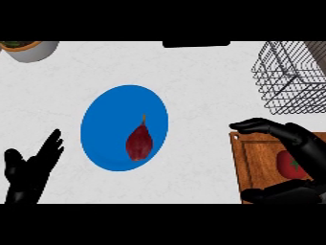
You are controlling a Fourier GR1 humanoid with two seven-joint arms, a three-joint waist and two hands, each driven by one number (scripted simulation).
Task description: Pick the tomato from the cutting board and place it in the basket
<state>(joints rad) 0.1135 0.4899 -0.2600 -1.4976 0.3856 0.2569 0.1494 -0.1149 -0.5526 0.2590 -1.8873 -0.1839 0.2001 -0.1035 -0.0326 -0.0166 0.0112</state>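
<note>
The red tomato (291,164) lies on the brown wooden cutting board (254,158) at the lower right, partly hidden. My right hand (310,148) arches over it with fingers curved above and the thumb below, not closed on it. The wire basket (292,79) stands at the upper right, beyond the board. My left hand (27,170) rests open at the lower left with its fingers up.
A blue plate (109,119) in the middle holds a dark red pointed vegetable (139,141). A white plant pot sits at the top left corner. A dark object (196,44) lies at the counter's far edge.
</note>
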